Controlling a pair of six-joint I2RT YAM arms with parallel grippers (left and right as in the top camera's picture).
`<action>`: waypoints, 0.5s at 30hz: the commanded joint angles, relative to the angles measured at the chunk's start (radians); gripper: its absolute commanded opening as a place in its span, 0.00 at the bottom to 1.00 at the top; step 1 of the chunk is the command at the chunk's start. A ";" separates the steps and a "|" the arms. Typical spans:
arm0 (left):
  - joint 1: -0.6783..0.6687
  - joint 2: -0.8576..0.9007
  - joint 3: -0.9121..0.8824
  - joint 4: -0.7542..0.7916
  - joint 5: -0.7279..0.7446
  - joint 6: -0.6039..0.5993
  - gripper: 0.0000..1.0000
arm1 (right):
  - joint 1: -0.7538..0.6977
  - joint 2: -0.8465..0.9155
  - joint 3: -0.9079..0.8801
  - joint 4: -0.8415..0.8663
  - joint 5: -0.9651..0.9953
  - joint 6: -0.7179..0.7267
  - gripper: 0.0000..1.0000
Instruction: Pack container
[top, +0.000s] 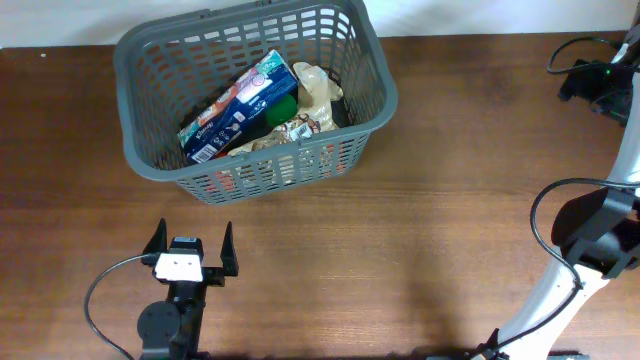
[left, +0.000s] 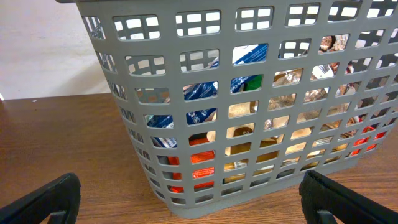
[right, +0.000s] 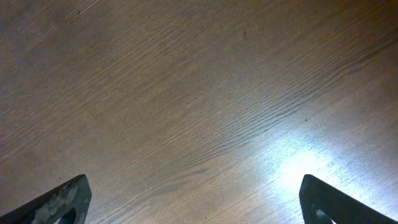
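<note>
Ahead of left claw (top: 194, 234), container (top: 158, 166) apart.

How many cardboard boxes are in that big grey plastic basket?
1: a blue printed cardboard box lies diagonally on top of crinkly beige packets inside the dark grey slotted plastic basket. More boxes may be hidden underneath.

The counter (top: 400, 250) is brown wood with wavy lines in it. A bright spot of light (right: 298, 168) shines on it. A blue box (top: 240, 105) lies tilted on a crinkly tan bag (top: 315, 90), with something green (top: 283, 108) just beside it. Behind the counter is a white wall (top: 60, 20).
</note>
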 joint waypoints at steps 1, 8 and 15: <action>0.007 -0.010 -0.008 -0.001 -0.011 0.016 0.99 | -0.002 0.003 -0.001 0.001 0.002 0.012 0.99; 0.007 -0.010 -0.008 -0.001 -0.011 0.016 0.99 | -0.002 0.003 -0.001 0.001 0.002 0.012 0.99; 0.007 -0.010 -0.008 -0.001 -0.011 0.016 0.99 | 0.000 0.000 -0.001 0.001 0.028 0.004 0.99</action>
